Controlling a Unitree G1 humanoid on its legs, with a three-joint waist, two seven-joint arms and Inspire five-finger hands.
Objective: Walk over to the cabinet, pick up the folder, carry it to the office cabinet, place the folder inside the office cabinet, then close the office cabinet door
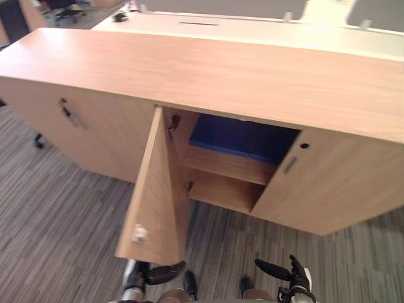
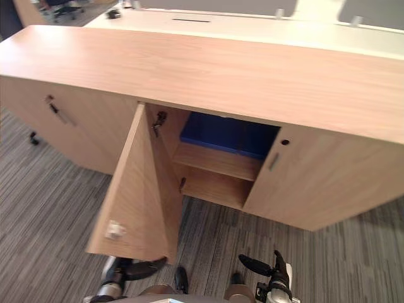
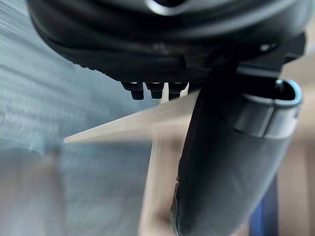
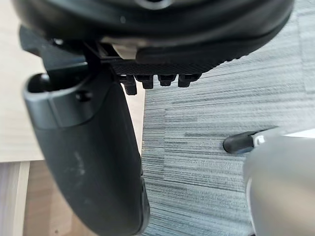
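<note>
Head cams overlook cabinet point(image 1: 208, 76); wrists close.

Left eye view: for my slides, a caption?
Blue folder lies inside the office cabinet; its door stands open.

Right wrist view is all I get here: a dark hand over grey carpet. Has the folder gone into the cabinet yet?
Observer: Yes, the blue folder lies on the upper shelf of the cabinet.
Operator: And the door?
Observer: The door stands wide open, swung out toward the robot.
Operator: Which hand is nearer to it?
Observer: The left hand, open and low by the door's bottom edge. The right hand is open too, off to the other side.
</note>
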